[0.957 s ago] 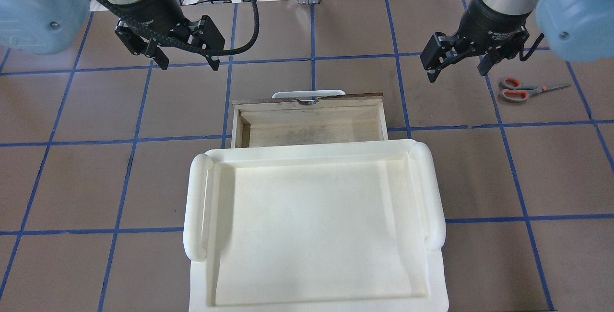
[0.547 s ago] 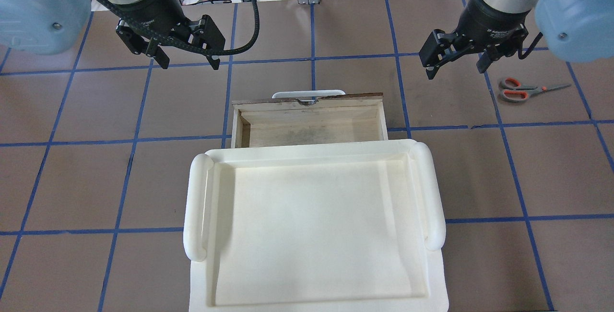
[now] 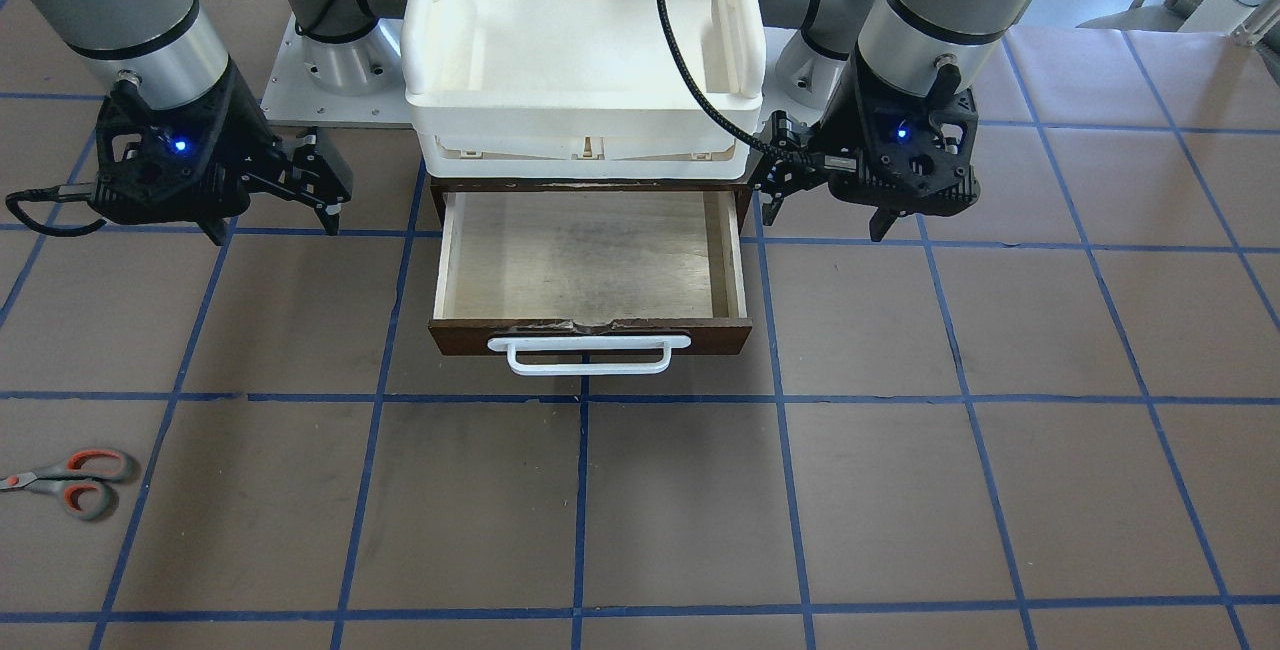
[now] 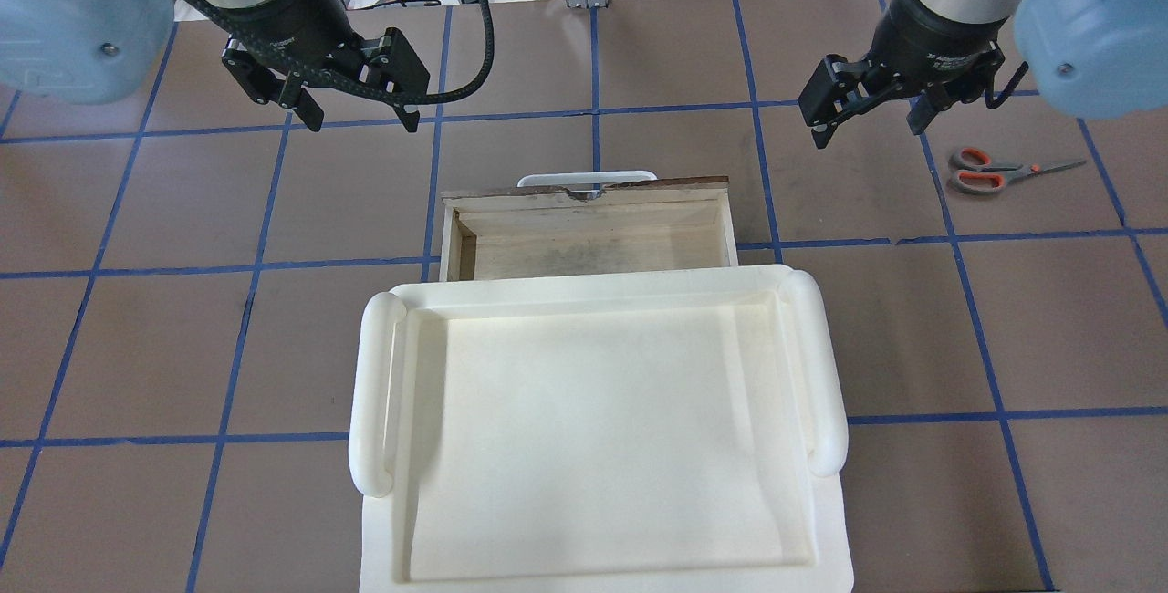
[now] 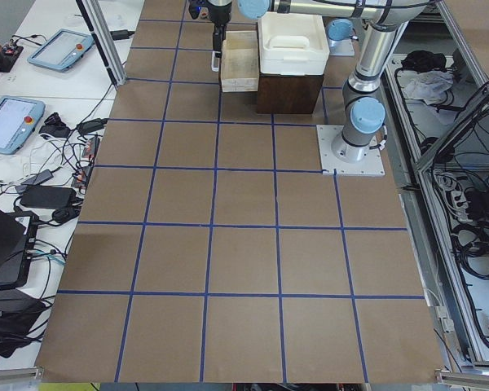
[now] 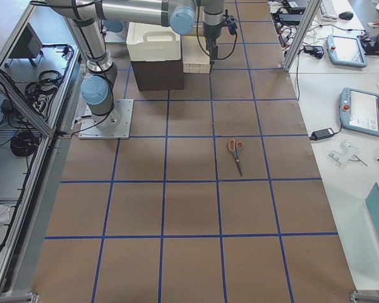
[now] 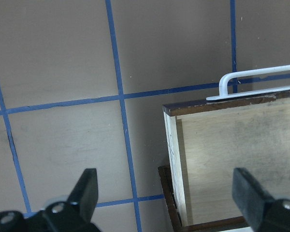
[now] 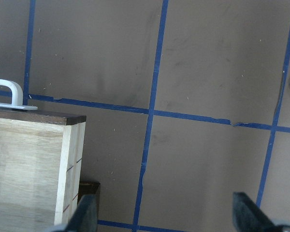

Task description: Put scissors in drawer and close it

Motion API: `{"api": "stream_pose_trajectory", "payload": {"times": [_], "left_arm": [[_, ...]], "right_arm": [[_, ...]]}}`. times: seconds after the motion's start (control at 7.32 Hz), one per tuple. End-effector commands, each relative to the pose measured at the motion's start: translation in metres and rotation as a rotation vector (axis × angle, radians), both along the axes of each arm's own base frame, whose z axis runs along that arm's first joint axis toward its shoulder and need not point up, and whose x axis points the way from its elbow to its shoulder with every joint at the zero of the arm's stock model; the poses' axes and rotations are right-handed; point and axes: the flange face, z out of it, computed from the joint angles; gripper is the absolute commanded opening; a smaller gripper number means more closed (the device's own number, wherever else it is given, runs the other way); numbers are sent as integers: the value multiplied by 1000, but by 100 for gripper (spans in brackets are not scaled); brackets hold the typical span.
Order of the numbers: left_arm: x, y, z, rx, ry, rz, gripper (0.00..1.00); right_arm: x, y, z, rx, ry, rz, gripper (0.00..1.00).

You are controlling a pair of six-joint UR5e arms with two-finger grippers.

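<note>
Two pincers hang above the brown worktop [image 4: 182, 347], one at each side of the drawer's [image 4: 593, 251] front end. The left pincer [image 4: 360, 117] has its fingers spread wide, and in its wrist view the two fingertips [image 7: 87, 188] stand far apart, one over the worktop and one over the drawer's pale plywood floor. The right pincer [image 4: 867, 130] is spread wide as well and hovers between the drawer and the scissors [image 4: 990, 171], touching neither.

The scissors lie flat on the worktop on the robot's right, well apart from the drawer. Their orange-and-grey loops point toward the drawer side and their blades point away from it.

The drawer stands pulled out from under the white tray [image 4: 593, 447], which sits on a dark brown cabinet [image 6: 158, 72]. Its dark front with the white bar handle [image 4: 587, 178] faces away from the robot.
</note>
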Motion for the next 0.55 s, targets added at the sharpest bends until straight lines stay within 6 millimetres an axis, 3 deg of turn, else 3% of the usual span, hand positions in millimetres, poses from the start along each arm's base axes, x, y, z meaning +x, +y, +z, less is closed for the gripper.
{"api": "stream_pose_trajectory", "payload": {"times": [0.0,0.41], "left_arm": [[0,0,0,1,2,1,100],[0,0,0,0,2,2,100]], "right_arm": [[-6,-2,2,-10,14,136,100],[-7,-3,5,-16,21,190,100]]}}
